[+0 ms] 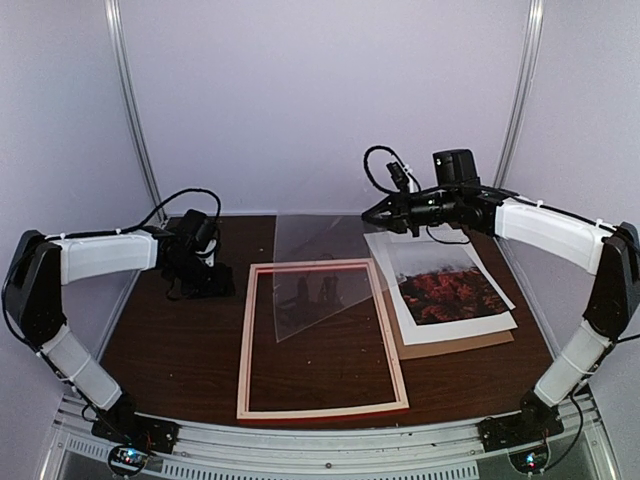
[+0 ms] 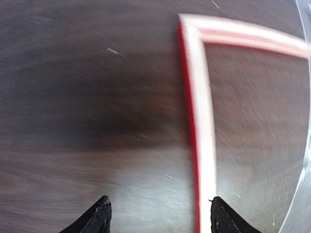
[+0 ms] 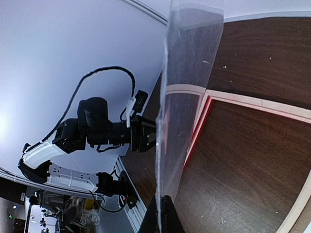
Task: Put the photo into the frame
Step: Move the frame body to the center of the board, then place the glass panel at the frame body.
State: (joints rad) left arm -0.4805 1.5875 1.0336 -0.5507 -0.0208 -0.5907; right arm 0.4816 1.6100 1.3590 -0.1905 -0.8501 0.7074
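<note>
From above, my right claw (image 1: 378,214) is clamped on the clear pane (image 1: 320,270), holding it tilted over the back-up frame (image 1: 245,340), probably to free the recess. The photo (image 1: 450,295) lies right of it on a brown board (image 1: 440,330). Left wrist: my left claw (image 2: 158,216) is spread apart and empty beside a rail. Right wrist: the pane runs edge-on from my closed fingers.

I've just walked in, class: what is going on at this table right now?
The right gripper holds a clear sheet tilted up above the frame, which lies on the table with its pale back up. The left gripper hangs open beside its left rail. The photo lies to the right, not yet in the frame.
</note>
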